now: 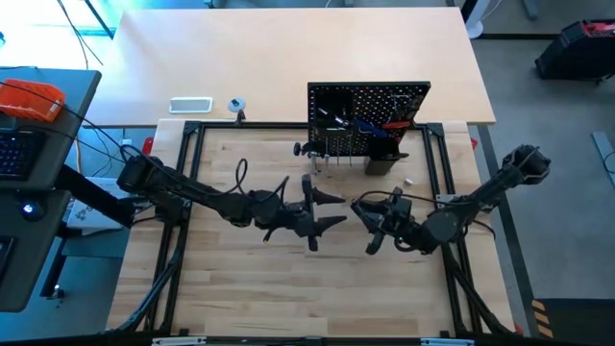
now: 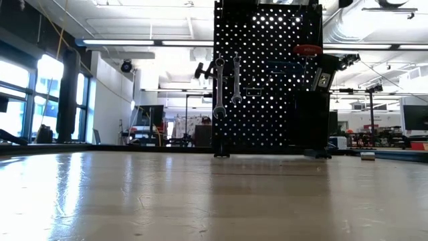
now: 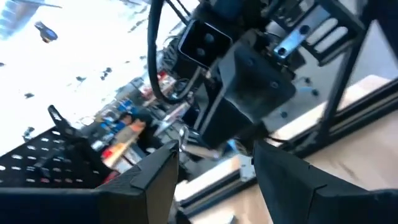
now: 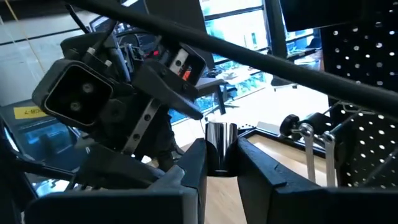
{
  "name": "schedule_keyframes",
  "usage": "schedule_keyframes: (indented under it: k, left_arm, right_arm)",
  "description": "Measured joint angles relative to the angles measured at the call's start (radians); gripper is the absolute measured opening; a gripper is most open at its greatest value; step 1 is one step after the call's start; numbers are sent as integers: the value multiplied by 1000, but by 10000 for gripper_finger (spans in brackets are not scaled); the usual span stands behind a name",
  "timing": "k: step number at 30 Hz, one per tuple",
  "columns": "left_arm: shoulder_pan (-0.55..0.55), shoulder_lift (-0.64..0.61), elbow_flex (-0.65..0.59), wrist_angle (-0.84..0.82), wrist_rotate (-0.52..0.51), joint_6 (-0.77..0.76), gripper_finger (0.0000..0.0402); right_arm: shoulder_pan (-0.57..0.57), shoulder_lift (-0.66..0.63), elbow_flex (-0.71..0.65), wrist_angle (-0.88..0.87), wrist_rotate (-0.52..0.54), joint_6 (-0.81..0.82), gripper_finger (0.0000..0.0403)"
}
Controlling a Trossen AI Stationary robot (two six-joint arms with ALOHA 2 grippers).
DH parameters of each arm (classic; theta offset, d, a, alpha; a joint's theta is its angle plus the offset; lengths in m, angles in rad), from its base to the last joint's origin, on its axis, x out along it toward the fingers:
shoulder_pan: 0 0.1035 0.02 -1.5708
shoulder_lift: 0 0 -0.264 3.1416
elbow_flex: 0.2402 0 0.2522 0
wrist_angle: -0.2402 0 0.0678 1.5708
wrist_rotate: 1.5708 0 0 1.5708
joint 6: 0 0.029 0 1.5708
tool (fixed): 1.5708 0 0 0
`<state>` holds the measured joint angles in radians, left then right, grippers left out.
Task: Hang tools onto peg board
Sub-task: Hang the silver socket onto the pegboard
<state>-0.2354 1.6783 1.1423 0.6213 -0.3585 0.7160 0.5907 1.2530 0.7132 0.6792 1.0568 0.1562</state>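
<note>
Peg board (image 1: 368,115) stands upright at upper centre of the high view, two silver wrenches (image 2: 227,86) hanging on its face. Right gripper (image 4: 219,163), centre-right, is clamped on a small metal cylinder (image 4: 219,148). Left gripper (image 3: 216,180), centre frame, has its fingers spread wide, holding nothing.

Peg board (image 1: 368,123) blocks the table's (image 1: 288,288) far edge.

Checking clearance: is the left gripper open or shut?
Open: the left gripper shows a wide empty gap between its dark fingers.
</note>
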Motion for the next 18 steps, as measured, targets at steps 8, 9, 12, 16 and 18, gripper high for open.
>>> schedule_keyframes:
  k: [8, 9, 12, 16, 18]
  left_arm:
    - [-4, 0, 0, 21, -31, 69, 197]
    - [-4, 0, 0, 22, -32, 76, 197]
    - [-4, 2, 0, 23, -39, 108, 197]
    - [-10, 24, 0, 76, -92, 203, 197]
    - [-15, 35, 0, 97, -99, 240, 197]
  right_arm:
    - [-35, 0, 0, 21, -70, -8, 55]
    - [-38, 0, 0, 22, -78, -8, 55]
    - [-50, 1, 0, 34, -103, -8, 55]
    - [-61, 1, 0, 46, -126, -5, 55]
    - [-63, 1, 0, 50, -132, 0, 55]
